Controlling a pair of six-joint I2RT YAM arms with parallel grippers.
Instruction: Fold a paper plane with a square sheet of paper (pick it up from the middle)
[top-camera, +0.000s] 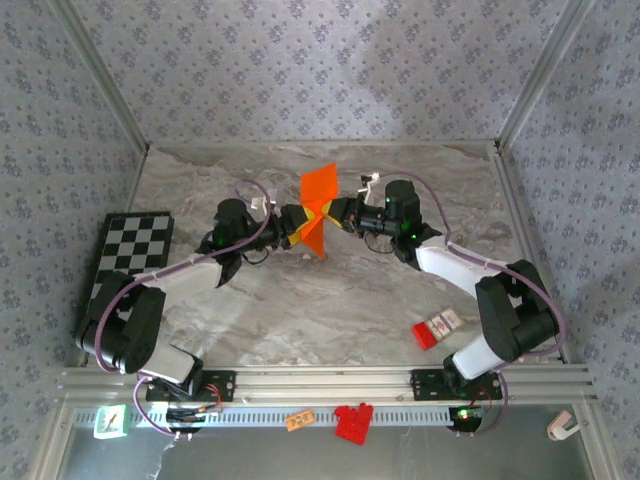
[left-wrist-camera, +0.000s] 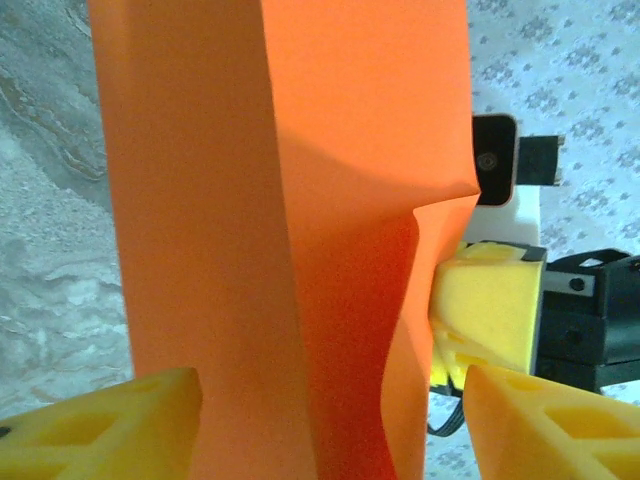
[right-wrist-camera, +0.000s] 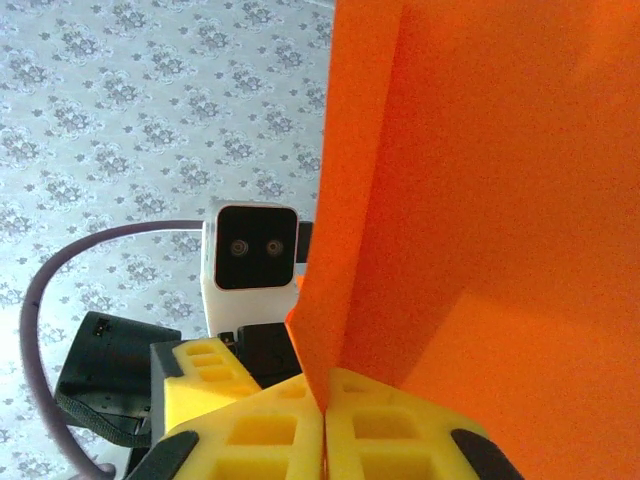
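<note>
- The orange sheet of paper (top-camera: 318, 208), already creased, is held upright over the middle of the counter (top-camera: 300, 320), between the tips of the two arms.
- The right jaws are pressed together on the sheet's edge: in the right wrist view their yellow fingers (right-wrist-camera: 260, 435) meet with the paper (right-wrist-camera: 480, 230) rising out of the seam between them.
- From the left wrist view, one of those right fingers (left-wrist-camera: 490, 310) grips the sheet (left-wrist-camera: 300, 220) at its right-hand edge, where the paper buckles inward.
- The left jaws are spread. Their yellow fingers (left-wrist-camera: 100, 430) stand on either side of the sheet; the one at the lower right is clear of the paper, and the other overlaps its edge in front.
- A crease runs lengthwise down the sheet, with a lighter panel on one side and a shaded one on the other.
- Whether the sheet's lower tip touches the counter cannot be told.
- A black-and-white checkerboard (top-camera: 135, 250) lies at the counter's left edge, well apart from the paper.
- A small red-and-white box (top-camera: 437, 328) lies near the right arm (top-camera: 450, 262).
- On the near rail sit a small orange tag (top-camera: 299, 420) and red plastic blocks (top-camera: 352, 422).
</note>
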